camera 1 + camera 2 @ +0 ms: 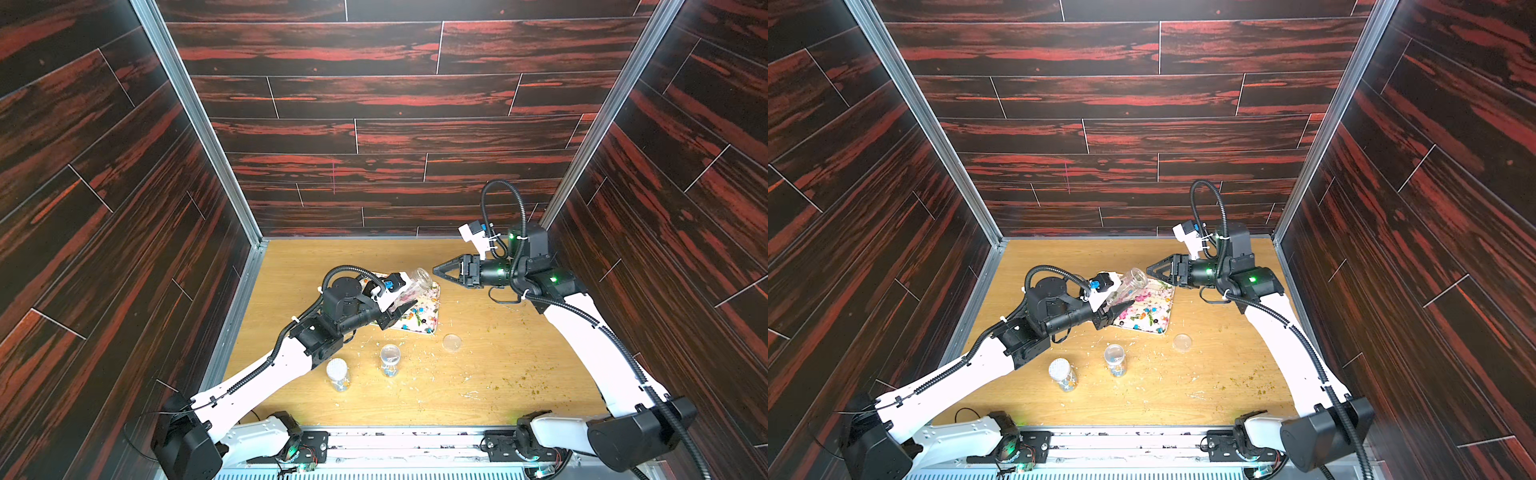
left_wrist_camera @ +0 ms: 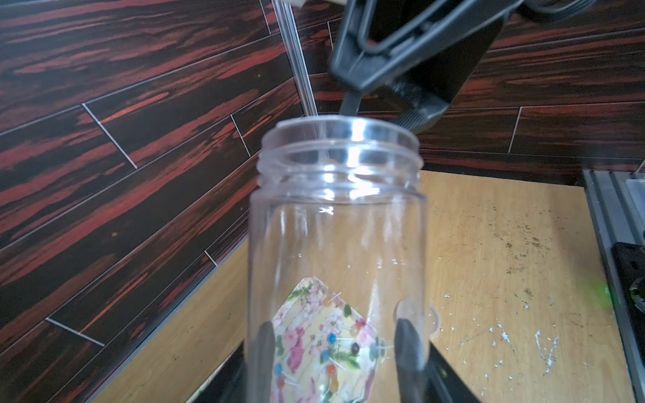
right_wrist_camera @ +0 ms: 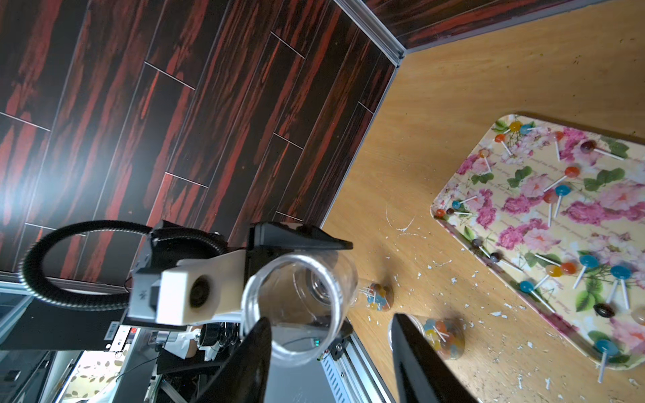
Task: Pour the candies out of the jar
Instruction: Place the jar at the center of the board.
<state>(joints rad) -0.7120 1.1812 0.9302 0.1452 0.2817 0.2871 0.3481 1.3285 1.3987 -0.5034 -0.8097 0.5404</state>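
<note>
Apparently pouring is done: left gripper clamps the empty jar, candies lie on the tray at its 6 o'clock, right gripper, jaws apart, at 3; next, it grips jar too.

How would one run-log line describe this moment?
left hand: shut on empty jar | right hand: open, near jar mouth | candies: lying on floral tray

Both top views high, looking down on whole table; wrist views close, sharing jar.
</note>
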